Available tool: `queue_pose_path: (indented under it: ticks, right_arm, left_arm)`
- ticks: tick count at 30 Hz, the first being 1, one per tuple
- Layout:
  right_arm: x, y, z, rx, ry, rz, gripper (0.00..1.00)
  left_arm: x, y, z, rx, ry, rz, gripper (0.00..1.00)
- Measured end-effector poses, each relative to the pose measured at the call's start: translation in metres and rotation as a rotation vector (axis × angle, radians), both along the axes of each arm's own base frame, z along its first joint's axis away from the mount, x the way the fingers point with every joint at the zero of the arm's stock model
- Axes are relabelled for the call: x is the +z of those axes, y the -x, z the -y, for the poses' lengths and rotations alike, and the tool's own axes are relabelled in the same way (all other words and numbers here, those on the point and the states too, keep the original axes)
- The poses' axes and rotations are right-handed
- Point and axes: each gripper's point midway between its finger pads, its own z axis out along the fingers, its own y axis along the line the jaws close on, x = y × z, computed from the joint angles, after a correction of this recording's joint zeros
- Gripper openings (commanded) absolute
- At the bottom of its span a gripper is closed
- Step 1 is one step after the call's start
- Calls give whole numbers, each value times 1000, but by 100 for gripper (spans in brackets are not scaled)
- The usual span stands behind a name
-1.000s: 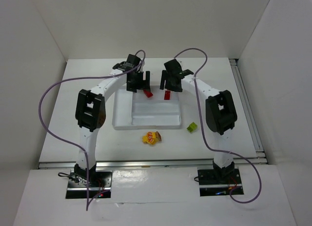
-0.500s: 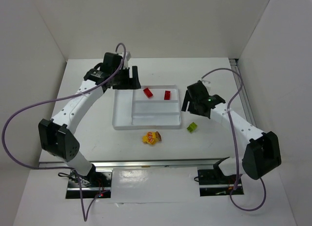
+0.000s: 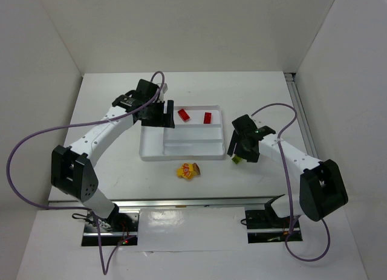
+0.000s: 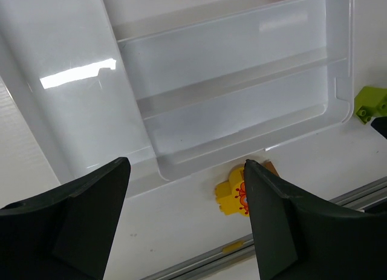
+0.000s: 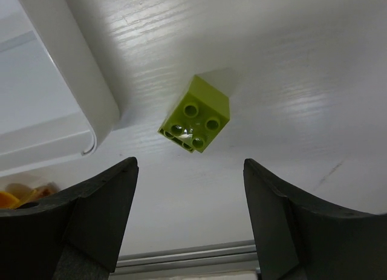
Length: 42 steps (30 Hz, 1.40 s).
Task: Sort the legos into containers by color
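Observation:
The translucent-white tray (image 3: 181, 158) lies mid-table. Two red bricks (image 3: 183, 115) (image 3: 207, 117) lie in its far narrow compartment. A yellow brick with an orange one against it (image 3: 188, 170) lies on the table in front of the tray. A lime green brick (image 3: 237, 159) lies off the tray's right front corner. My left gripper (image 3: 162, 115) is open and empty above the tray's tall left section. Its wrist view shows the tray (image 4: 230, 56) and the yellow brick (image 4: 231, 195). My right gripper (image 3: 240, 153) is open and empty above the green brick (image 5: 196, 121).
White walls enclose the table on three sides. A metal rail (image 3: 181, 201) runs along the near edge and another along the right edge (image 3: 305, 135). Purple cables loop from both arms. The tray corner (image 5: 66, 68) shows left of the green brick in the right wrist view.
Both grippers have left the tray's far compartment. The left has moved over the tray's left section. The right has swung right and nearer, over the green brick. The red bricks stayed put.

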Motion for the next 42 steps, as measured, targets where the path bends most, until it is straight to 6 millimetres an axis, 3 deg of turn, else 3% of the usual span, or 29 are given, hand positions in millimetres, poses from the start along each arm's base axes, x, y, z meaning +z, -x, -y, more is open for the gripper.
queue_pose_path:
  ticks: [8,14,20,26,33,34,35,39,42]
  right_arm:
    - [-21,6,-5,-188,-140,-4,71]
    - [-17,-8,-11,-240,-187,46,64]
    - [-16,-21,-8,-260,-158,64,64]
    - [-17,-34,-4,-276,-109,71,55]
    - [-18,-37,-2,-258,-82,73,54]
    - [-21,-37,-2,-252,-74,64,53]
    - [-23,-36,-1,-247,-67,56,42]
    - [-25,-40,-1,-224,-45,53,42]
    - [-25,-41,1,-207,-33,53,34]
  left_arm:
    - [10,-3,8,-17,12,29,87]
    - [10,-1,12,-28,13,29,87]
    - [10,-1,12,-32,10,30,87]
    - [9,-1,12,-33,10,30,87]
    - [8,-4,13,-48,-1,31,87]
    - [8,-4,13,-48,-1,33,87]
    - [8,-5,13,-49,0,34,87]
    - [9,-4,15,-53,7,32,87]
    - [9,-4,16,-57,12,30,87]
